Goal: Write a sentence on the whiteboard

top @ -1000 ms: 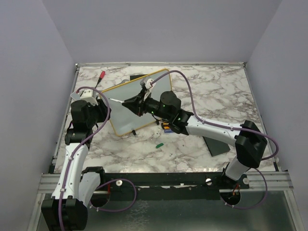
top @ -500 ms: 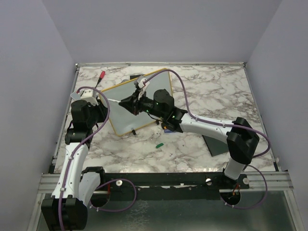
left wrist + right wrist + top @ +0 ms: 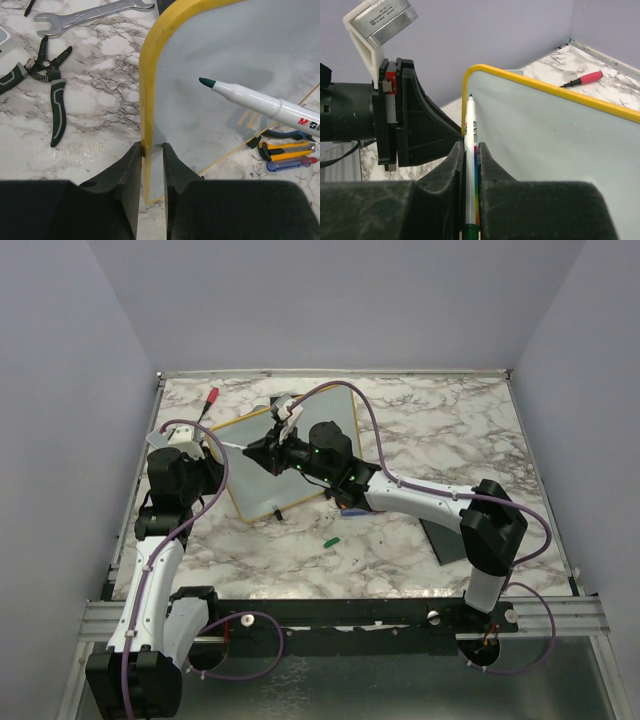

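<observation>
L gripper (image 3: 151, 150) clamped on edge of rectangular white, yellow-framed whiteboard (image 3: 225, 45). R gripper (image 3: 470, 147) clamped on white plastic green-tipped marker pen (image 3: 470, 117), tip near board face.

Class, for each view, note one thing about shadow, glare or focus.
Left wrist view: the marker casts a soft shadow on the whiteboard. Right wrist view: the whiteboard is evenly lit without glare; the near foreground is dark. Top view: diffuse light, only faint shadows.
</observation>
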You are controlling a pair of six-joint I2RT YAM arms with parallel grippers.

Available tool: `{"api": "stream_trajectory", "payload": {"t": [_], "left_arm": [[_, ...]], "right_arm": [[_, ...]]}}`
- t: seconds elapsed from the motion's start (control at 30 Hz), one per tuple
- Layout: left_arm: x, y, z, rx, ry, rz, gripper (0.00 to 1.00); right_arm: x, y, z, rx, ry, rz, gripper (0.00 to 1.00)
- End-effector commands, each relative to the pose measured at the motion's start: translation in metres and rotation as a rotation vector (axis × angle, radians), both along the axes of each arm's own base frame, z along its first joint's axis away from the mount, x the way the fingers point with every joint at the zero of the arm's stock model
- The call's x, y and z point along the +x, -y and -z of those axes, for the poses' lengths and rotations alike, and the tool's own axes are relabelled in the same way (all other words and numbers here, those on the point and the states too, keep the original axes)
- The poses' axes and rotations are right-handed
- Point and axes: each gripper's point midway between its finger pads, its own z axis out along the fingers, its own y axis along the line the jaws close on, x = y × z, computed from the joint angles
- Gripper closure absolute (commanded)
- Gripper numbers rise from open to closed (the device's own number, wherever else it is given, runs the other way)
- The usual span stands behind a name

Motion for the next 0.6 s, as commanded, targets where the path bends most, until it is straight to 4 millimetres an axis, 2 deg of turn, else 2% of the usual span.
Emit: {"api": "stream_trajectory", "payload": {"t": [0.0, 0.3, 0.57], "left_arm": [[0.002, 0.003, -0.009, 0.004, 0.034, 0.021, 0.79], [0.002, 0.003, -0.009, 0.003, 0.035, 0.025, 0.82], [0.002, 0.003, -0.01, 0.004, 0.038, 0.023, 0.82]], "right_arm": [[0.008, -0.006, 0.003, -0.02, 0.013, 0.034, 0.99], [0.017, -0.003, 0.014, -0.048, -0.005, 0.089, 0.99], [0.013, 0.005, 0.035, -0.08, -0.043, 0.098, 0.99]]}}
